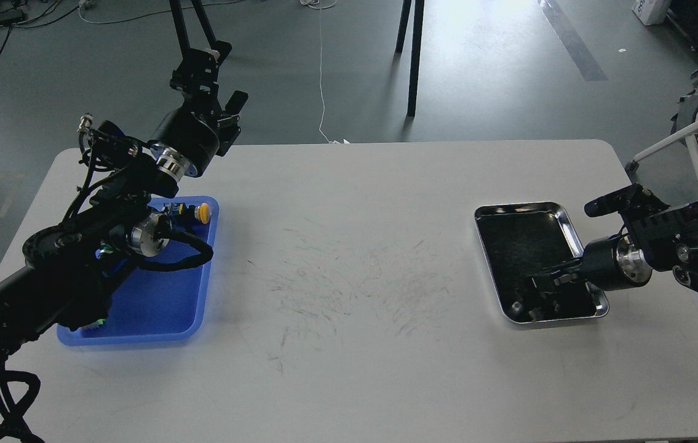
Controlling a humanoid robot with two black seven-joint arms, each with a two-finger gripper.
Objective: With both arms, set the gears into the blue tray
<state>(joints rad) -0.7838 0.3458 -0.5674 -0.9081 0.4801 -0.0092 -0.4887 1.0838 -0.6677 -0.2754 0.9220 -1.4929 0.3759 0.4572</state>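
Note:
The blue tray (pixel 164 307) lies at the table's left, partly covered by my left arm. My left gripper (pixel 206 64) is raised above the table's far left edge, beyond the tray. It is dark, and its fingers cannot be told apart. My right gripper (pixel 539 296) is low inside the steel tray (pixel 524 209) on the right, at its front end. Its fingers blend into the tray's dark bottom. A tiny dark piece (pixel 516 306), possibly a gear, lies in the tray's front left corner beside the gripper. I cannot make out other gears.
A small yellow-capped item (pixel 203 212) sits at the blue tray's far right corner. The white table (pixel 355 215) has scuff marks in its middle. Black stand legs (pixel 413 61) rise from the floor behind the table. A white frame (pixel 687 135) stands at the far right.

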